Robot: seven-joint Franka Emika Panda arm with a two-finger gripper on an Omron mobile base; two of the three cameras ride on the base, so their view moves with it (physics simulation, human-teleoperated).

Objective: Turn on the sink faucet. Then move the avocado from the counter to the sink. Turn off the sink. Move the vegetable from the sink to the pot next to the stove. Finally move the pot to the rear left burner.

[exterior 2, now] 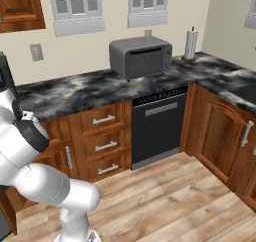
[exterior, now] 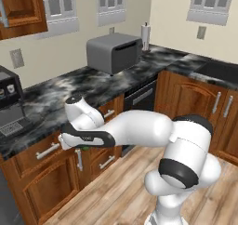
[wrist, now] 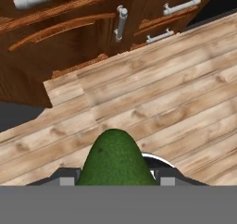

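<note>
A grey microwave [exterior 2: 141, 56] sat on the dark marbled counter [exterior 2: 80, 93], toward the back wall. A paper towel holder [exterior 2: 190, 44] stood upright near it, closer to the corner. A black dishwasher [exterior 2: 158, 125] was set under the counter between wooden drawers [exterior 2: 102, 141] and a cabinet door [exterior 2: 220, 136]. A coffee machine [exterior: 9, 105] stood at the counter's far end. A wall outlet [exterior 2: 36, 52] was mounted below the windows [exterior 2: 75, 6]. The floor [wrist: 152, 102] was pale wood planks.
</note>
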